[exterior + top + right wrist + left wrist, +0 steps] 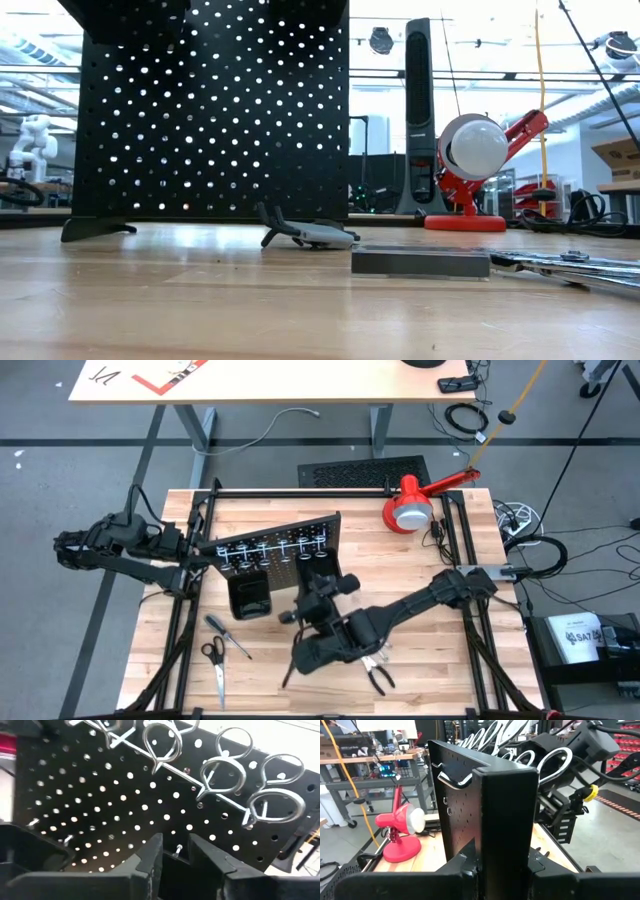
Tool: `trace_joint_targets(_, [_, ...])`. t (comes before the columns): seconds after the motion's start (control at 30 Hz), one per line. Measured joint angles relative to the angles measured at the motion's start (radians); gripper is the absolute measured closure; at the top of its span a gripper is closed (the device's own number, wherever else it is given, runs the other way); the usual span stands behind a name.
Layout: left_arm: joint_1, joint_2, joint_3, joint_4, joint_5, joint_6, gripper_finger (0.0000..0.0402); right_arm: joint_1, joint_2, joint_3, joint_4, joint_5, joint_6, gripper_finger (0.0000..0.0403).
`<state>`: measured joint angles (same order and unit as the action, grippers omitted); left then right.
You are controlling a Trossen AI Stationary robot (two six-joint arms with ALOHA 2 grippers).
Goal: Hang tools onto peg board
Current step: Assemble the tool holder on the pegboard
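The peg board stands upright near the middle of the table, its row of silver rings and its two black bins on the face that looks toward the tools. The left gripper is pinching the board's side edge, steadying it. The right gripper sits just in front of the board's face, below the rings, fingers drawn near each other with a narrow gap; whether anything is between them I cannot tell. Out from the board on the ring side lie the pliers, just beside the right arm, and off toward the left arm's side the screwdriver and scissors. Behind the board stands a red lamp. To do this step well, likely keep the left clamp firm so the board cannot tip, and bring any tool down into a ring squarely rather than pushing against the panel.
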<state>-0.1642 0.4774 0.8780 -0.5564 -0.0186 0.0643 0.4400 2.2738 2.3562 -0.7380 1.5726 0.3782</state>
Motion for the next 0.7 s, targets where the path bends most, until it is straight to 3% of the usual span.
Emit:
trace_joint_targets(0.4, [0.0,0.0,0.0,0.0,0.01,0.001,0.0338,-0.047,-0.016,0.0,0.041,-0.003,-0.051,0.0359])
trace_joint_targets(0.7, [0.0,0.0,0.0,0.001,0.014,0.005,0.0338,-0.055,-0.046,0.0,0.102,-0.004,-0.113,0.0327])
